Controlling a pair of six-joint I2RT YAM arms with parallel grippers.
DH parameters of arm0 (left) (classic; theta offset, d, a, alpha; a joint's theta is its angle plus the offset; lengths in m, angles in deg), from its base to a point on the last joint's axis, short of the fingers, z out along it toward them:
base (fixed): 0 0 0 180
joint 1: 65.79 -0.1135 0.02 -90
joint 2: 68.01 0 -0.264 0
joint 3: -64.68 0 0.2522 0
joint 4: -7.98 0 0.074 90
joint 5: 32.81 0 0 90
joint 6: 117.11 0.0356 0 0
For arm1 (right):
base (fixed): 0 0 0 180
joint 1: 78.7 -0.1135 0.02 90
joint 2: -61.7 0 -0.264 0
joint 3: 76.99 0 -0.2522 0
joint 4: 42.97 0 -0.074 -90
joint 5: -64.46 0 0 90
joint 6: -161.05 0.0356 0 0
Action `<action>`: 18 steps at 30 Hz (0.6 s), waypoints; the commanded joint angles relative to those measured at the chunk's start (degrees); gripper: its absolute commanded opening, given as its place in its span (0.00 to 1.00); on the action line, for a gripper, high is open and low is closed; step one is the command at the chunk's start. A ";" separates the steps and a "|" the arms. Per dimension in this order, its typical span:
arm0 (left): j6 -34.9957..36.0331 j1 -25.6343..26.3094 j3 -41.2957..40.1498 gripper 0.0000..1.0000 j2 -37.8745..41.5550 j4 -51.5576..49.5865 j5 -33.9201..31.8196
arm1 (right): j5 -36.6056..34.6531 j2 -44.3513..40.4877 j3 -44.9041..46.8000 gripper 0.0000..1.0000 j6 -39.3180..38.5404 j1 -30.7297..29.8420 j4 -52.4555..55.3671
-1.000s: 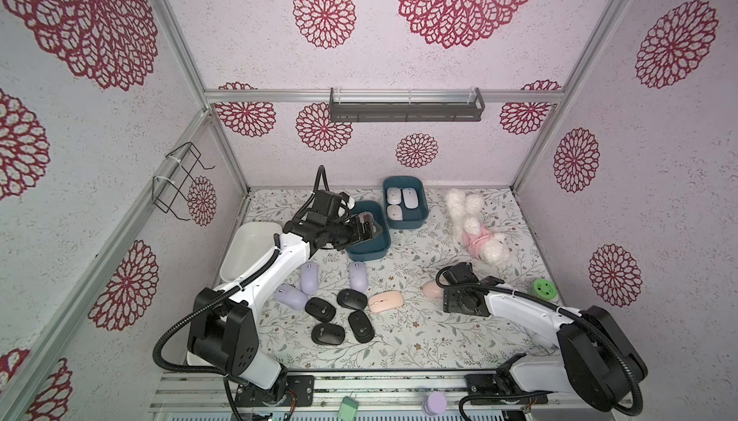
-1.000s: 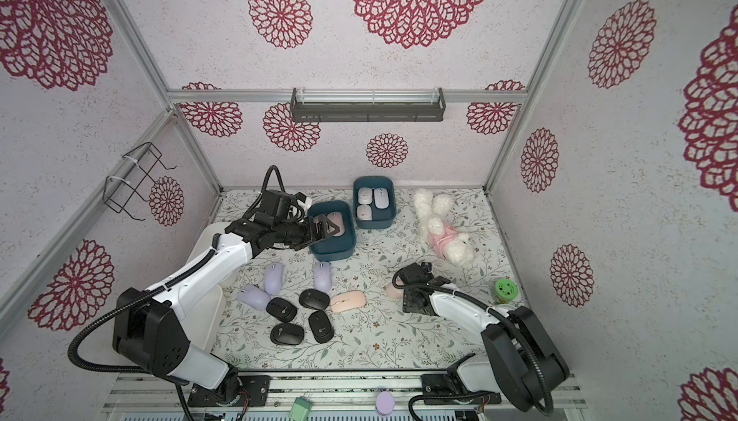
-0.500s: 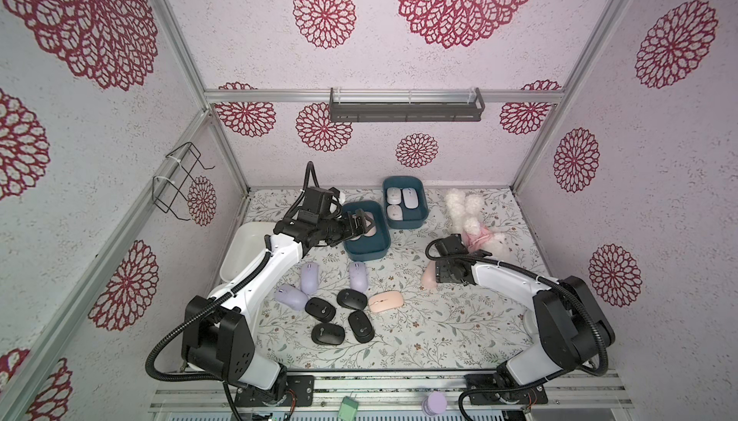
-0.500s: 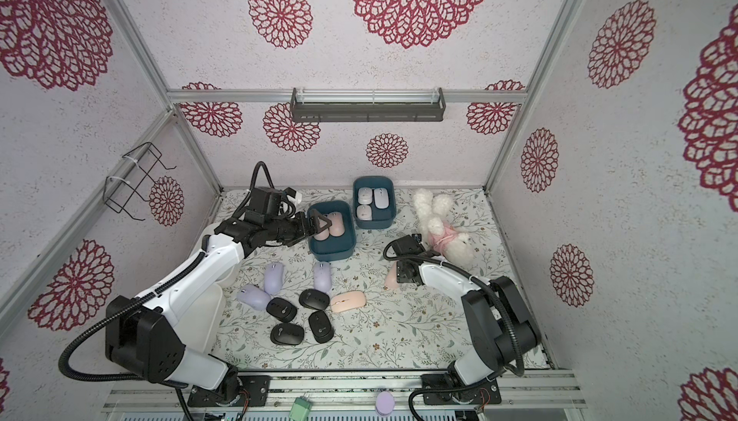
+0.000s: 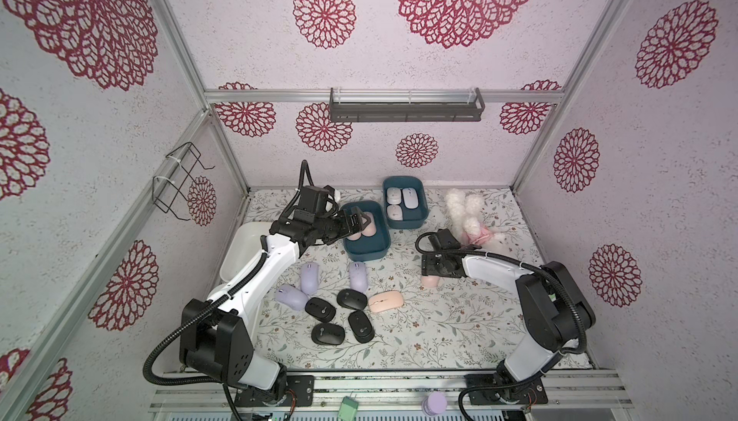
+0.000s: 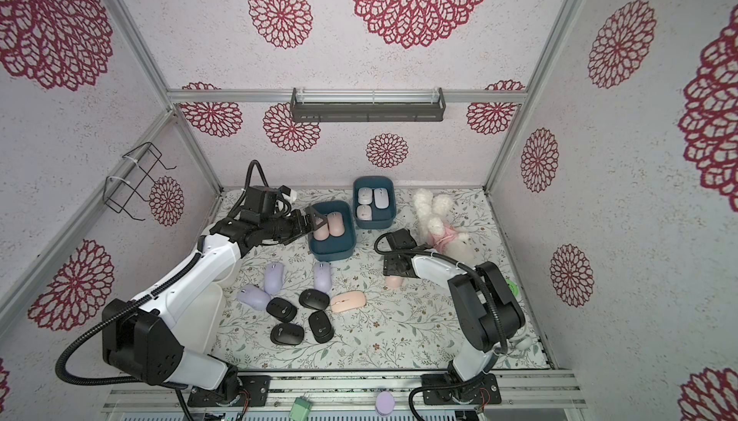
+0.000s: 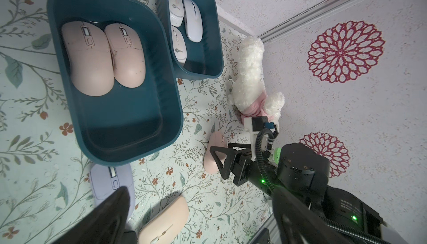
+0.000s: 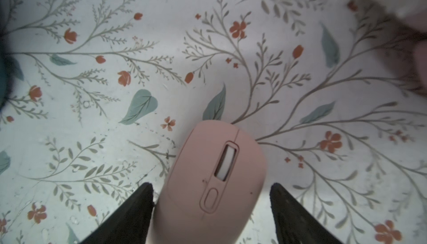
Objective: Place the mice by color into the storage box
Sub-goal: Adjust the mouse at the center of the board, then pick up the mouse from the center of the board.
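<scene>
Two peach-pink mice (image 5: pixel 368 230) lie in the nearer teal storage box (image 5: pixel 367 254); white mice (image 5: pixel 402 201) fill the second box (image 5: pixel 405 222). My left gripper (image 5: pixel 357 221) hovers open and empty over the nearer box's left rim. My right gripper (image 8: pixel 211 186) is open and straddles another pink mouse (image 8: pixel 215 173) on the mat; one finger touches its side and the other stands clear. A flat peach mouse (image 5: pixel 385 302), three lilac mice (image 5: pixel 309 278) and several black mice (image 5: pixel 351 298) lie loose near the front.
A fluffy white plush toy (image 5: pixel 469 219) lies just behind my right arm. A white tray (image 5: pixel 239 255) sits along the left wall under my left arm. A green object (image 6: pixel 511 287) is by the right wall.
My right arm swung back and left and moved low over the pink mouse. My left gripper pulled back to the box's left rim, uncovering the pink mice inside.
</scene>
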 commanded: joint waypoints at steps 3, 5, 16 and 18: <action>-0.32 -0.43 0.44 0.98 0.79 0.67 0.29 | 3.47 -0.12 1.10 0.78 2.06 0.13 -2.55; -0.33 -0.42 0.38 0.98 0.95 0.67 0.29 | 5.08 0.27 1.02 0.76 1.62 0.17 -3.38; 0.15 -0.56 0.38 0.98 1.47 0.50 -0.41 | 1.60 1.48 -1.40 0.60 -3.26 -1.20 -2.29; 0.18 -0.68 0.38 0.98 1.69 0.50 -0.74 | 1.78 0.09 -1.12 0.58 -3.31 -1.43 -2.62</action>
